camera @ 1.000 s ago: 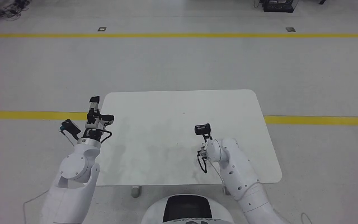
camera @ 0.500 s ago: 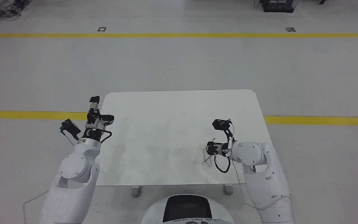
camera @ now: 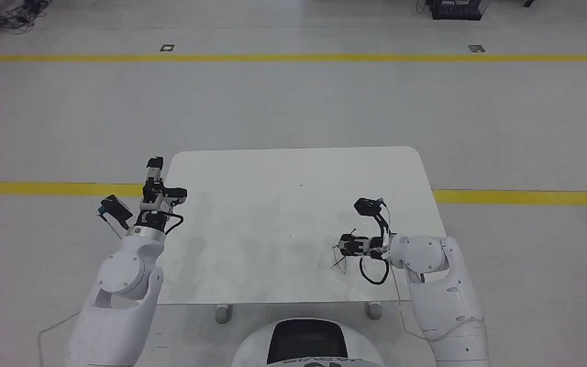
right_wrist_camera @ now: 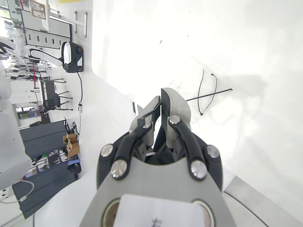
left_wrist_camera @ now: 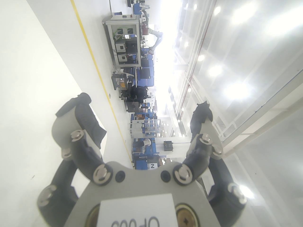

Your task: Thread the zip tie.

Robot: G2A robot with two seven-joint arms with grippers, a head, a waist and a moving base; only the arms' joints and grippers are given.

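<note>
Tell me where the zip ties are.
The zip ties lie on a clear sheet near the front right edge of the table, just past the right gripper.

Thin black zip ties (camera: 340, 263) lie loose on a clear plastic sheet (right_wrist_camera: 187, 76) on the white table (camera: 275, 202), near its front edge toward the right side. One straight tie (right_wrist_camera: 209, 94) lies flat across the sheet. Two curved ties (right_wrist_camera: 199, 90) bow away from each other, both crossing the straight one and coming close together at one end. Each ends in a small head.
</note>
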